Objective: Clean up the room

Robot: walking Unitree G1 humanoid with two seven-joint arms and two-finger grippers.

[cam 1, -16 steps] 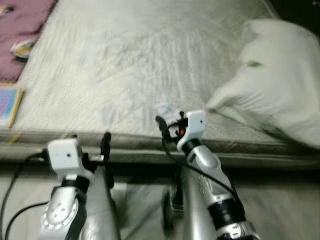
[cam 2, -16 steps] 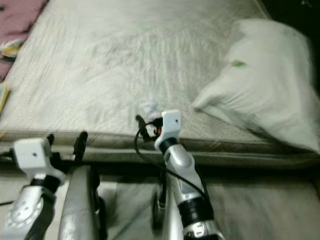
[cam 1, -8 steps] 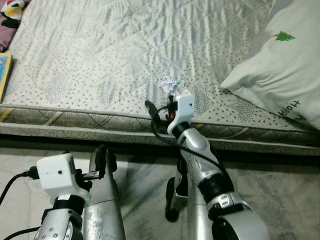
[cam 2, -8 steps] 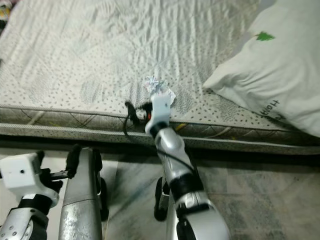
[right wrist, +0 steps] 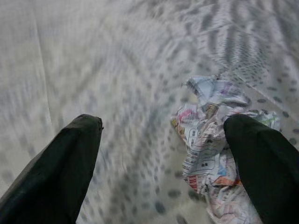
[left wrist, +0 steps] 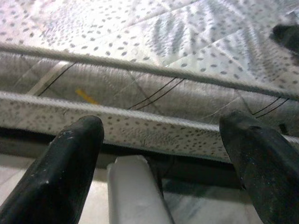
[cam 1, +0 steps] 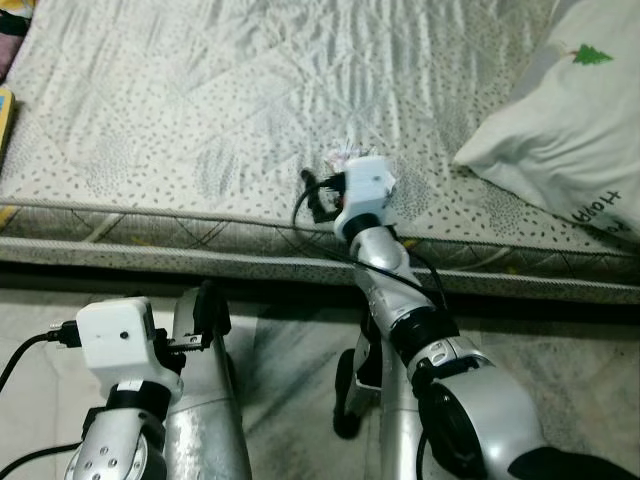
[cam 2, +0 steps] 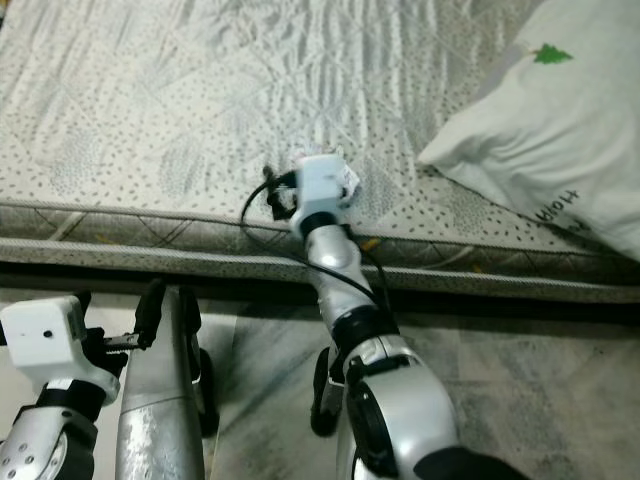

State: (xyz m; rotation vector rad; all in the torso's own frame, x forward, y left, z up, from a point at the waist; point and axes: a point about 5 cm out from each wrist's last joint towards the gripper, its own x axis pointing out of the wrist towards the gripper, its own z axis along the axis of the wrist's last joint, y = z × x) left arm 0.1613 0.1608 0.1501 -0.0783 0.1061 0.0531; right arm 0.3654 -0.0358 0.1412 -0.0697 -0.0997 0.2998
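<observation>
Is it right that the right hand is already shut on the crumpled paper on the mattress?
Not quite. The right hand is open, not shut: the right wrist view shows its two fingers spread wide, with the crumpled paper lying on the mattress beside one finger, not yet gripped.

Grey-speckled mattress (cam 1: 200,120), multicoloured crumpled paper (right wrist: 215,140)

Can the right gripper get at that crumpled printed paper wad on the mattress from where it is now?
Probably yes. The right gripper is open over the patterned mattress, and the crumpled printed paper wad lies against one finger, nothing between them.
</observation>
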